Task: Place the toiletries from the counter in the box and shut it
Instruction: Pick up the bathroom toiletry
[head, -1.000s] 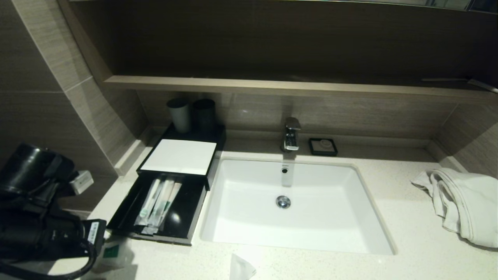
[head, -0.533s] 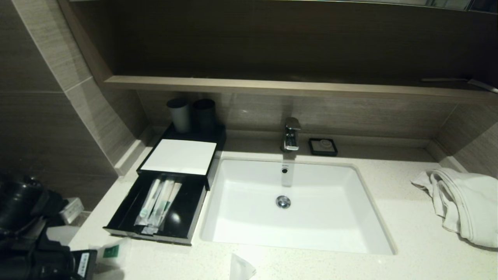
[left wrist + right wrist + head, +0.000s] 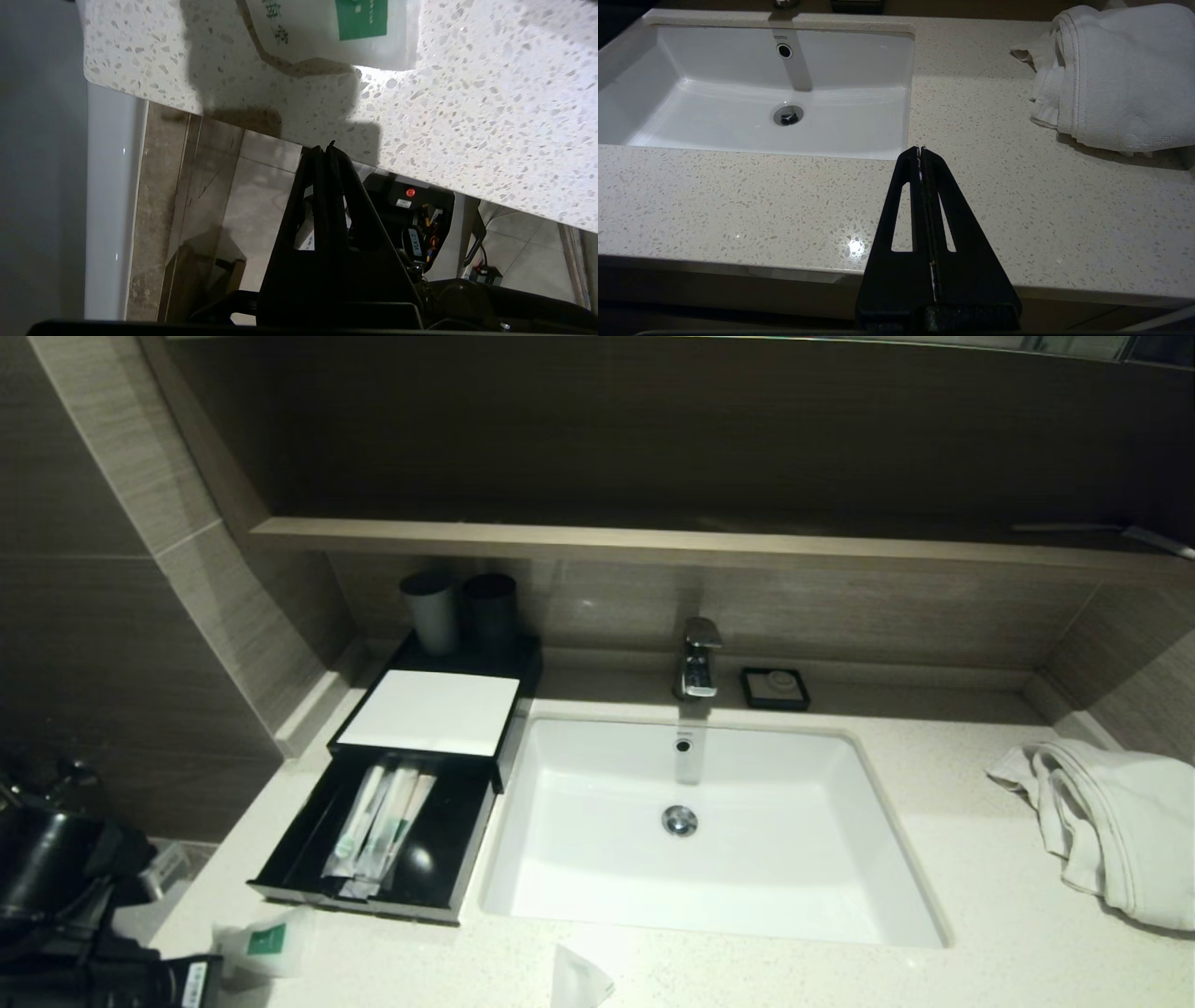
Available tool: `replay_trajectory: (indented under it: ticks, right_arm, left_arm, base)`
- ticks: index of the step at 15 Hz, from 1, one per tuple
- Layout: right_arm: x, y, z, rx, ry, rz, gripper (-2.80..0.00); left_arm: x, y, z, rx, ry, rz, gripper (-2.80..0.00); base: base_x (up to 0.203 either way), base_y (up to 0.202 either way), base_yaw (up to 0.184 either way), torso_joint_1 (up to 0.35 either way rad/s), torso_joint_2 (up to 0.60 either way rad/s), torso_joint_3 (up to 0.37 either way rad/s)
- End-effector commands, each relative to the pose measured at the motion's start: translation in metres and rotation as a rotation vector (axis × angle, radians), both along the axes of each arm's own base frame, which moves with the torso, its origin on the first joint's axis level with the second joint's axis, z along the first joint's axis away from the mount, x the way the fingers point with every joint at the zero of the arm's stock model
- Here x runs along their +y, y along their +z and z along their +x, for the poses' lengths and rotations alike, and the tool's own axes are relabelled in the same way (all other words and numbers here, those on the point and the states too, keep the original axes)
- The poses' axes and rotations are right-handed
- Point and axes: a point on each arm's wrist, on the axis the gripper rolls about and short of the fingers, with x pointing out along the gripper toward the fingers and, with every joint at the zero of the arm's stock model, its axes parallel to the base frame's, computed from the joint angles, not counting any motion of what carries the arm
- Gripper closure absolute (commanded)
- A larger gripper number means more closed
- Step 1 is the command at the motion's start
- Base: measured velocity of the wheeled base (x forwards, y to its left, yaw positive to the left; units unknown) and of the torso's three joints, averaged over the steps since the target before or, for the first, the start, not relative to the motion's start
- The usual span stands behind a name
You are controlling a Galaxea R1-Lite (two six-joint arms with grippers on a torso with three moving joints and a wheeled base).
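Drawer of the box [image 3: 373,840] open to take toiletries — long packets [image 3: 378,826] already inside, green-marked pouch [image 3: 264,943] and another packet [image 3: 579,980] waiting on the counter [image 3: 766,971] — left gripper [image 3: 325,150] shut and empty off the counter's edge, right gripper [image 3: 921,151] shut, parked.

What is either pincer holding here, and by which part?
Nothing. The left pincer is shut and empty off the counter's edge, short of the green-marked pouch; the right pincer is shut and empty too.
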Motion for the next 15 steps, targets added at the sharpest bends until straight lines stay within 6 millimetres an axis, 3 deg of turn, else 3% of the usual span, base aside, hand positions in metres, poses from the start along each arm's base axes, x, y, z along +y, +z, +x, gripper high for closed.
replay_trajectory:
  ticks: [1, 4, 5, 15]
  right_arm:
    - [0.000, 0.000, 0.000, 0.000, 0.001, 0.000, 0.00]
    - [0.000, 0.000, 0.000, 0.000, 0.001, 0.000, 0.00]
    - [0.000, 0.000, 0.000, 0.000, 0.001, 0.000, 0.00]
    - [0.000, 0.000, 0.000, 0.000, 0.001, 0.000, 0.00]
  left_arm:
    - [0.001, -0.012, 0.003, 0.065, 0.007, 0.001, 0.00]
    - [0.001, -0.015, 0.010, 0.061, 0.007, 0.002, 0.00]
    - [0.001, -0.015, 0.012, 0.060, 0.007, 0.002, -2.80]
    - [0.011, -0.024, 0.036, 0.057, 0.026, 0.022, -2.80]
  base:
    - [0.000, 0.000, 0.000, 0.000, 0.00, 0.000]
    - [0.000, 0.000, 0.000, 0.000, 0.00, 0.000]
    - [0.000, 0.000, 0.000, 0.000, 0.00, 0.000]
    - [0.000, 0.000, 0.000, 0.000, 0.00, 0.000]
